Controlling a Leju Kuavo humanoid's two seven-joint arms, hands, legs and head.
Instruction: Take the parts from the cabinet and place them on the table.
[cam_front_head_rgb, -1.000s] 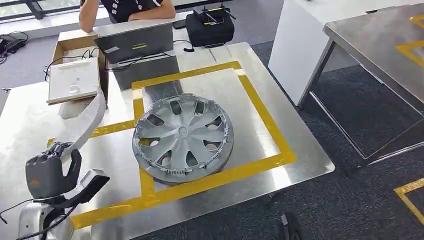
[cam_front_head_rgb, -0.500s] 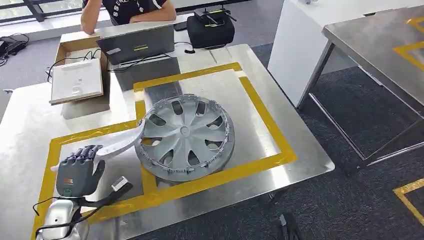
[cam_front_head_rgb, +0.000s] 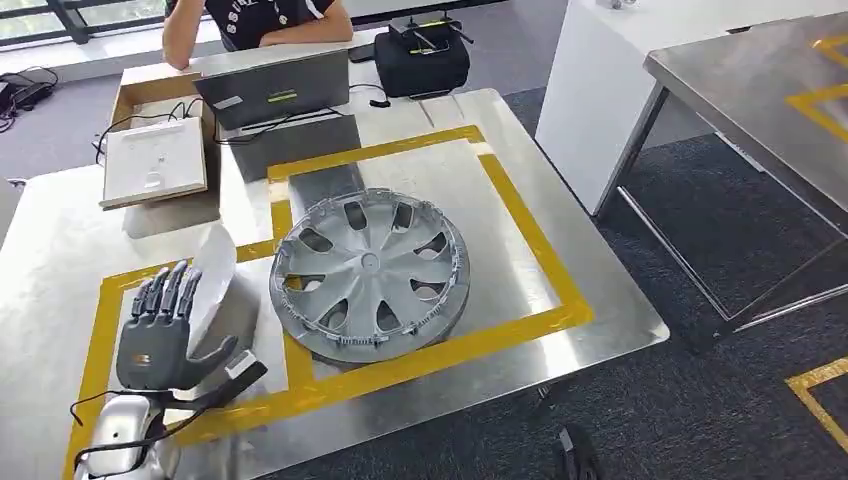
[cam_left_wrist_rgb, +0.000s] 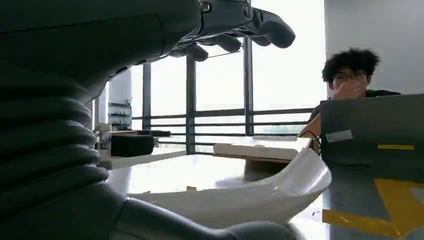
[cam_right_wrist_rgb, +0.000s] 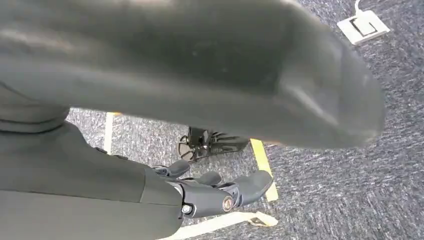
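Two steel tables (cam_front_head_rgb: 600, 300) (yellow-taped) on grey carpet (cam_front_head_rgb: 700, 420); left robot hand (cam_front_head_rgb: 160, 335) spread, right robot hand (cam_right_wrist_rgb: 210, 192) curled

Left hand (cam_front_head_rgb: 160, 335) raised, fingers (cam_front_head_rgb: 168, 290) spread, empty; right hand (cam_right_wrist_rgb: 215, 192) hanging, fingers loosely curled.

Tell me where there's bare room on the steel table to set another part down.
Bare steel lies between the hubcap and the tape's right strip, and left of the white trim piece. The back is crowded: laptop, cardboard box, black bag.
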